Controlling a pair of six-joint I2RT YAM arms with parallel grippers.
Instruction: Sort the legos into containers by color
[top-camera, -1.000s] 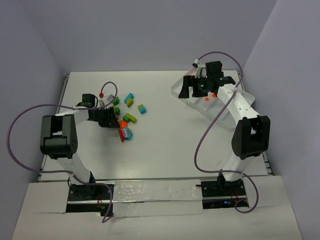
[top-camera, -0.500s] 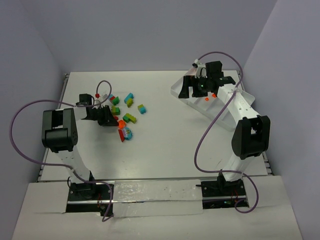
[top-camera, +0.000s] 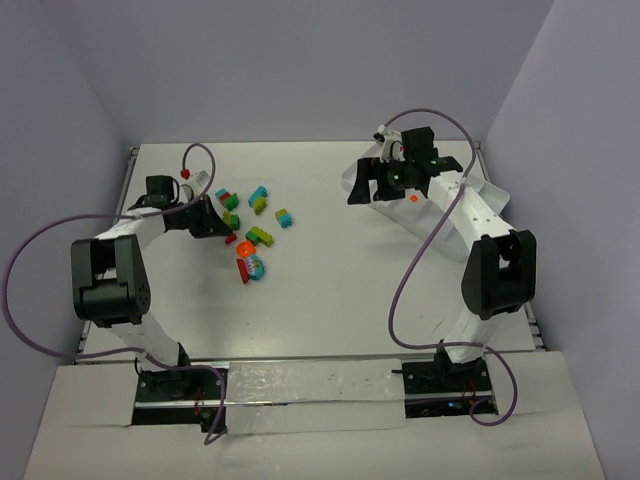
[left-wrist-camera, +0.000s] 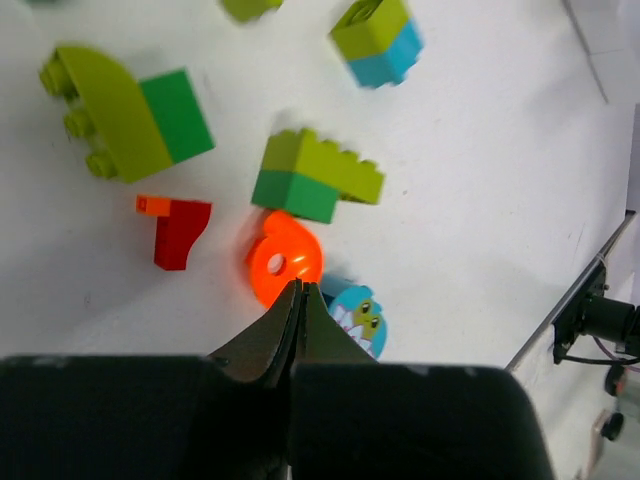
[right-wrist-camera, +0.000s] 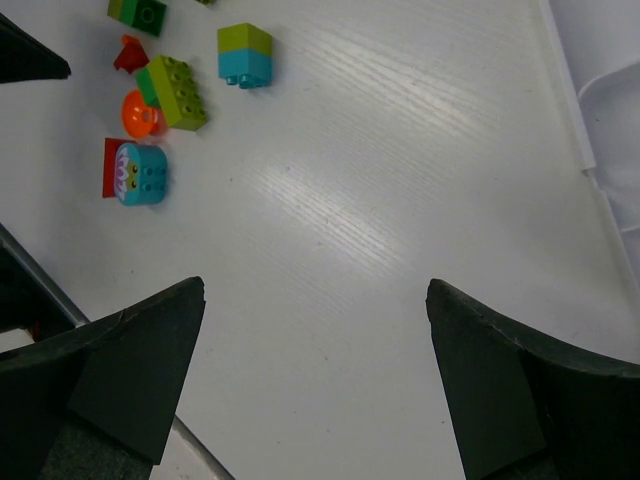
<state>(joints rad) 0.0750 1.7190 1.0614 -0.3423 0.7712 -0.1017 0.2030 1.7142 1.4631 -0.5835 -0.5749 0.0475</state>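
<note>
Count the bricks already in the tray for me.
1: an orange brick near the middle of the white tray, beside the right arm. That arm may hide others.

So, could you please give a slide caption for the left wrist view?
Left gripper, shut, tips at an orange round brick, a red brick beside it.
</note>
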